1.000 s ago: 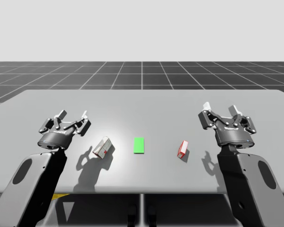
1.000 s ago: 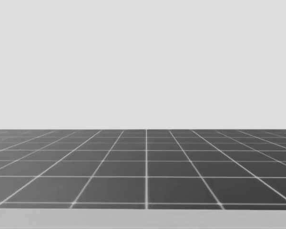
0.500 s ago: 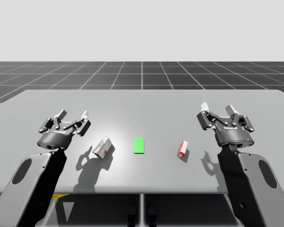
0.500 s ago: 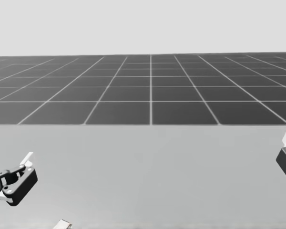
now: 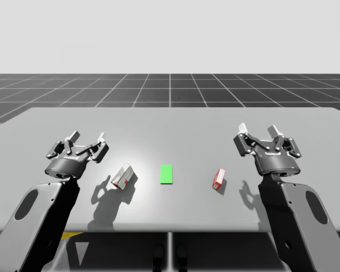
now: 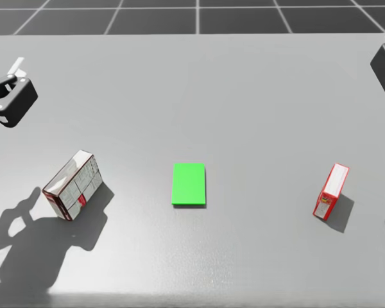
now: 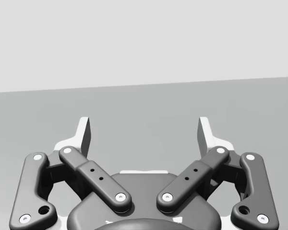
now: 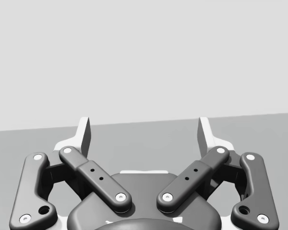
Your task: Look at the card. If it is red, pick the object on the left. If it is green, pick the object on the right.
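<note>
My left gripper (image 5: 87, 138) is fully spread. In the left wrist view both fingers stand wide apart with only bare table ahead between them, and it has hold of nothing. My right gripper (image 5: 262, 130) is in the same condition: fingers wide apart, nothing between them, nothing touched. Both grippers hover above the grey table (image 5: 170, 127), the left one over its left part and the right one over its right part, each pointing toward the far edge. The green card (image 6: 188, 184) lies flat at the middle of the table, its long sides running away from me. The silver box (image 6: 73, 185), with small red marks on its side, lies to the left of the card, turned at an angle to the card's edges. It sits nearer to me than my left gripper and further toward the card, well apart from the fingers. The red box (image 6: 331, 190) — narrow, with a paler upper face — stands to the right of the card. It sits nearer to me than my right gripper and further toward the card, not touching it. Each arm throws a dark shadow on the table near its own box. Beyond the far edge lies a dark grid floor (image 5: 170, 90).
</note>
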Controlling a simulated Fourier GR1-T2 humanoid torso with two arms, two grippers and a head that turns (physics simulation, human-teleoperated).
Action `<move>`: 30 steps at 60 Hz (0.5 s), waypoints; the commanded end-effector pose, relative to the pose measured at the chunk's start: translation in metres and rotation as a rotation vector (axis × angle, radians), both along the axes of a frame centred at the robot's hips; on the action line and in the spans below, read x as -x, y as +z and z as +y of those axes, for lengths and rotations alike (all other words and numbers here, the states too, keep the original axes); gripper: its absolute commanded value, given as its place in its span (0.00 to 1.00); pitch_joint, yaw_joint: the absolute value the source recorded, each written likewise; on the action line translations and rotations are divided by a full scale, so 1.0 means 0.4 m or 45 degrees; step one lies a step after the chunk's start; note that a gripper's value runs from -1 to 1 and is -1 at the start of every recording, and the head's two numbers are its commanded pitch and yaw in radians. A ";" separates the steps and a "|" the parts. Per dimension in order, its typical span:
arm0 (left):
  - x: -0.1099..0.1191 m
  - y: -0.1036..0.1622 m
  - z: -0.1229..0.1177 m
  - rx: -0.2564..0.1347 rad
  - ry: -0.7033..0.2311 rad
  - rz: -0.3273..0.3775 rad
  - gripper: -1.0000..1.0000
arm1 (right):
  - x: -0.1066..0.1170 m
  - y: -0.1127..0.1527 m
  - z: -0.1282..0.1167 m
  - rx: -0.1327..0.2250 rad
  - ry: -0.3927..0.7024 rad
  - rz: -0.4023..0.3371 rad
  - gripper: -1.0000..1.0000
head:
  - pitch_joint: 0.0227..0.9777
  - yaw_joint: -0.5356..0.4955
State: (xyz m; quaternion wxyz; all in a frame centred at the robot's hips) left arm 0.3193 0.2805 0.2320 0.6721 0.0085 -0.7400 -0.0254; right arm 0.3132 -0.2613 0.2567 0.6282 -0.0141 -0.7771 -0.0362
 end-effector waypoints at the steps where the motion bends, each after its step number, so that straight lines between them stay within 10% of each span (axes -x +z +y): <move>1: -0.001 0.001 0.001 0.000 -0.002 -0.001 0.00 | -0.001 0.000 0.001 0.009 0.000 -0.006 0.00 | 0.87 0.53; 30: 0.001 0.002 -0.001 0.003 -0.004 -0.003 0.00 | -0.001 -0.004 0.002 0.029 0.010 -0.012 0.00 | 0.88 0.52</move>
